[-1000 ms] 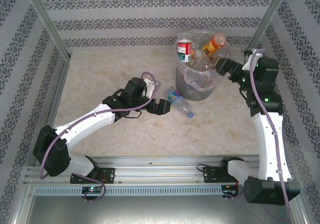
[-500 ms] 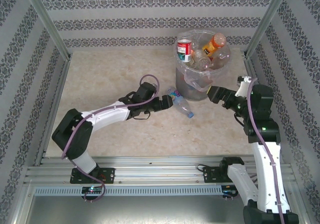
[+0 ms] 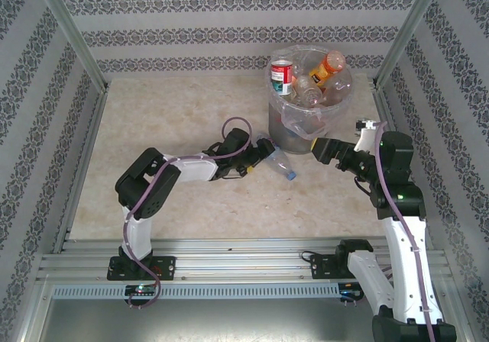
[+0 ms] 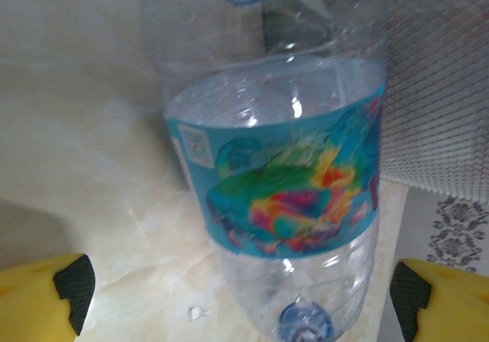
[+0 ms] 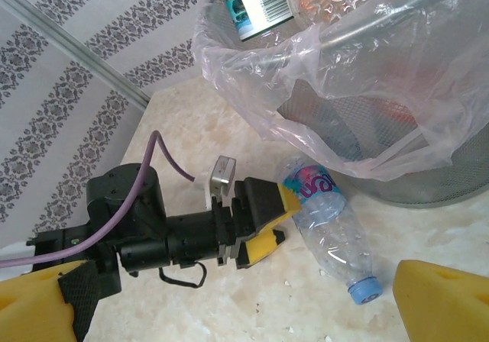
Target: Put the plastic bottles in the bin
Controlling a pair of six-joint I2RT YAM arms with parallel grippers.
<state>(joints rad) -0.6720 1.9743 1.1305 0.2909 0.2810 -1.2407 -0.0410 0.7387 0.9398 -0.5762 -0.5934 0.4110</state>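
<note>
Bottle [image 3: 279, 162]: lying on table [image 3: 176, 105] just beside bin [image 3: 294, 132], right in front of left end effector [image 3: 256, 159], spread wide, empty. Right end effector [image 3: 322, 150] likewise spread, empty. Risk: thin slick plastic squirting out on closing; heaped bin shedding it.

We see a pale beige tabletop [image 3: 176, 113] with a faint marbled pattern. It is closed in on three sides by walls [image 3: 229, 29] papered white with grey bands of floral ornament. At the back corners stand two metal posts, the left post [image 3: 72, 33] and the right post [image 3: 409, 25]. Aluminium rails [image 3: 244, 254] run along the near edge, with a grey perforated strip [image 3: 229, 290] just below them.
</note>
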